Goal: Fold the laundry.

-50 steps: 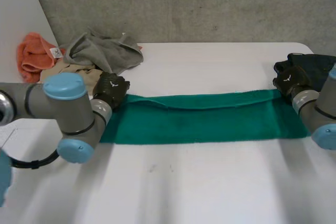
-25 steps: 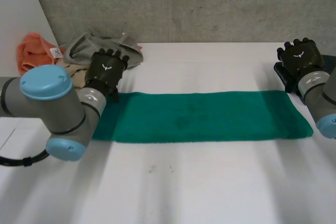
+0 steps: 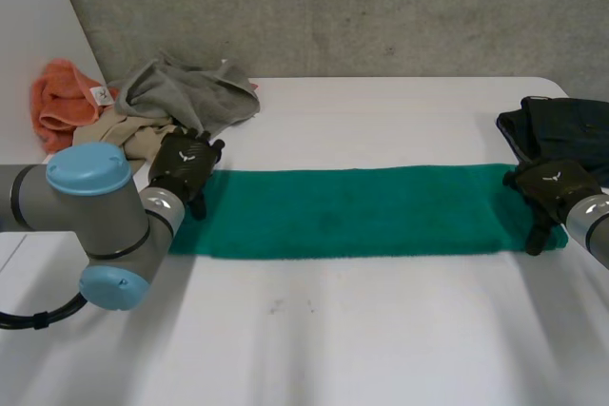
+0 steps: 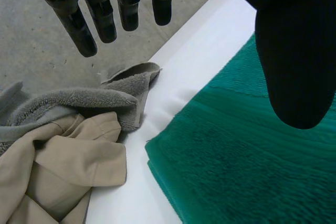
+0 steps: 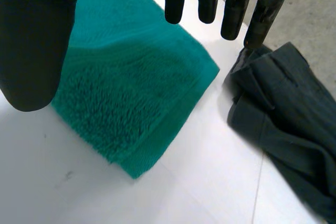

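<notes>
Two hands, fingers straight and spread, holding nothing, are at the short ends of the green towel [image 3: 352,211]: left hand [image 3: 183,166] mid-left, right hand [image 3: 552,187] mid-right. It lies flat across the frame's middle, long axis left-to-right. Likely soft, limp, light; pinch its end corners. Upper left, heaped cloths [image 3: 181,92].

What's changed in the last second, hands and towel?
Both hands left the far corners of the green towel, rose, then drew back nearer: left hand and right hand are now open over its short ends. The towel's far edge settled flat. The grey laundry pile and dark garment stayed put.
</notes>
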`<state>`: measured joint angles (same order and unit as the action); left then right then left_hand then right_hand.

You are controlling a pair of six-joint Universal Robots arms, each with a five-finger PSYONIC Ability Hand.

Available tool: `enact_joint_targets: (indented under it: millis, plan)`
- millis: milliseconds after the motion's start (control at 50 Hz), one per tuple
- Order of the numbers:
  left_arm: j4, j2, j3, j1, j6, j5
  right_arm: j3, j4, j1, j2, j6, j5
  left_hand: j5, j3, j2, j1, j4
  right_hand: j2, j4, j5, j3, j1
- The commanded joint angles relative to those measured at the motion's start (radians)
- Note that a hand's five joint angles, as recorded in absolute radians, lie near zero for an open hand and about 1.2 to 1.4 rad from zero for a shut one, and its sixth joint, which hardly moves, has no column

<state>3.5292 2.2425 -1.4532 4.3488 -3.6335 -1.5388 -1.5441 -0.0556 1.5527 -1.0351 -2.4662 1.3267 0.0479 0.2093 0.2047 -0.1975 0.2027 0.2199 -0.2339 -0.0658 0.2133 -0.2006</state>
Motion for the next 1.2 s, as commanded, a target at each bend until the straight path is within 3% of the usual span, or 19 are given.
enact_joint_targets:
  millis: [20, 100, 160, 380, 540, 840, 860, 880, 900, 920, 1020, 1200]
  plan:
    - [-0.001, -0.037, -0.042, -0.017, 0.004, 0.002, 0.025, -0.053, -0.025, 0.095, 0.018, -0.018, -0.048, -0.035, -0.03, 0.023, -0.028, 0.131, -0.117, -0.111, 0.138, -0.151]
    - [0.0, -0.043, -0.058, -0.017, 0.004, 0.003, 0.036, -0.098, -0.031, 0.127, 0.05, -0.017, -0.048, -0.035, -0.03, 0.023, -0.028, 0.519, -0.505, -0.498, 0.525, -0.538]
    - [-0.001, -0.055, -0.065, -0.017, 0.004, 0.002, 0.051, -0.113, -0.051, 0.148, 0.073, -0.018, -0.048, -0.035, -0.03, 0.023, -0.028, 1.175, -1.161, -1.154, 1.181, -1.194]
    - [-0.001, -0.147, -0.121, -0.009, 0.006, 0.003, 0.055, -0.104, -0.181, 0.064, 0.108, -0.012, -0.048, -0.035, -0.03, 0.023, -0.028, 1.176, -1.162, -1.156, 1.183, -1.196]
    - [-0.001, -0.242, -0.196, -0.001, 0.007, 0.006, 0.058, -0.104, -0.329, 0.006, 0.303, -0.007, -0.048, -0.035, -0.03, 0.023, -0.028, 1.176, -1.162, -1.156, 1.183, -1.196]
    - [-0.001, -0.35, -0.262, 0.014, 0.053, 0.008, 0.068, -0.102, -0.12, -0.126, 0.233, -0.007, -0.048, -0.035, -0.03, 0.023, -0.028, 1.176, -1.162, -1.156, 1.183, -1.196]
    - [0.0, -0.353, -0.266, 0.014, 0.058, 0.008, 0.067, -0.102, -0.105, -0.126, 0.225, -0.007, -0.048, -0.035, -0.03, 0.023, -0.028, 1.134, -1.12, -1.113, 1.14, -1.153]
    - [-0.001, -0.353, -0.268, 0.014, 0.059, 0.008, 0.058, -0.102, -0.086, -0.129, 0.204, -0.007, -0.048, -0.035, -0.03, 0.023, -0.028, 0.468, -0.454, -0.447, 0.474, -0.487]
    - [-0.001, -0.353, -0.268, 0.014, 0.061, 0.008, 0.05, -0.104, -0.083, -0.131, 0.191, -0.007, -0.048, -0.035, -0.03, 0.023, -0.028, 0.223, -0.209, -0.202, 0.229, -0.242]
    - [-0.001, -0.353, -0.269, 0.012, 0.062, 0.008, 0.045, -0.104, -0.083, -0.131, 0.176, -0.009, -0.048, -0.035, -0.03, 0.023, -0.028, 0.154, -0.139, -0.133, 0.16, -0.173]
    - [0.004, -0.348, -0.282, 0.011, 0.075, 0.009, 0.013, -0.099, -0.091, -0.131, 0.081, -0.032, -0.048, -0.035, -0.03, 0.023, -0.028, 0.141, -0.127, -0.121, 0.148, -0.16]
    - [0.004, -0.336, -0.285, 0.002, 0.078, 0.009, -0.004, -0.066, -0.197, -0.066, 0.104, -0.096, -0.048, -0.035, -0.03, 0.023, -0.028, 0.27, -0.256, -0.25, 0.277, -0.289]
